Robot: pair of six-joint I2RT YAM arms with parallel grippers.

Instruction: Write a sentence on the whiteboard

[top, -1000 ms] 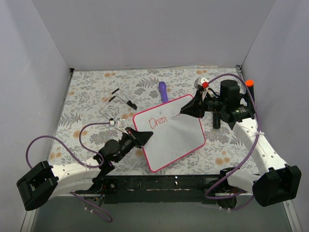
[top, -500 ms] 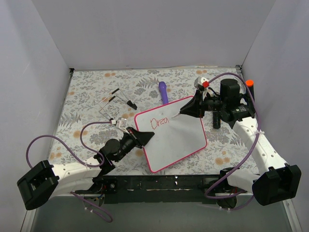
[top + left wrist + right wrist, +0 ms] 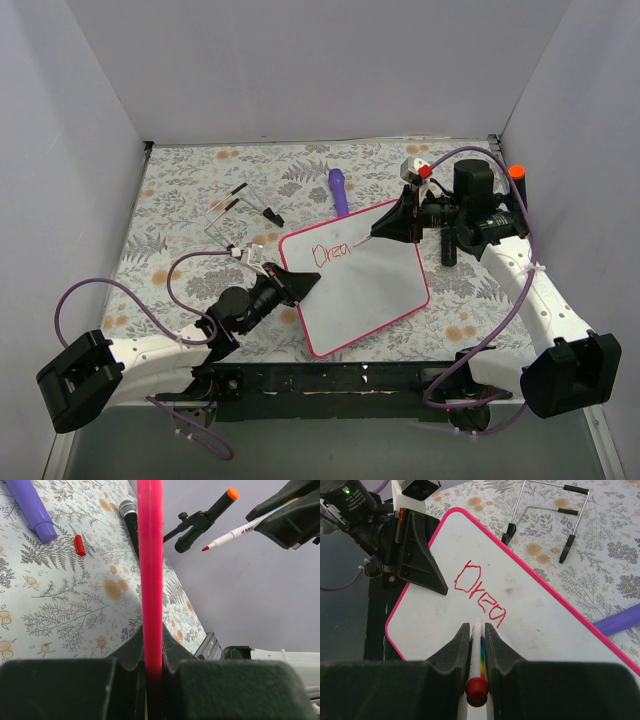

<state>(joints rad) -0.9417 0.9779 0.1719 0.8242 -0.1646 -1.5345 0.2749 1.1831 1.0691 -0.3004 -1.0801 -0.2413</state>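
Held up above the floral-patterned bench [image 3: 180, 190] is a small white rectangular whiteboard with a pink-red frame and rounded corners [image 3: 370, 290], set at an angle near its middle. The left gripper [image 3: 303, 284] is pressed together on the board's near-left frame edge, pinching it. The right gripper [image 3: 380, 231] is closed on a thin white marker with a red tip [image 3: 230, 535], which points left toward the writing. A purple pen-like stick [image 3: 338, 188] lies apart, just beyond the board. The sentence in thin red handwriting [image 3: 480, 592] so far reads about "Drea", and the tip sits just beside the last letter; contact cannot be told. The board looks stiff, light and slick-faced, likely to pivot under pen pressure, so the frame edge seems the right hold; wet ink would smear.
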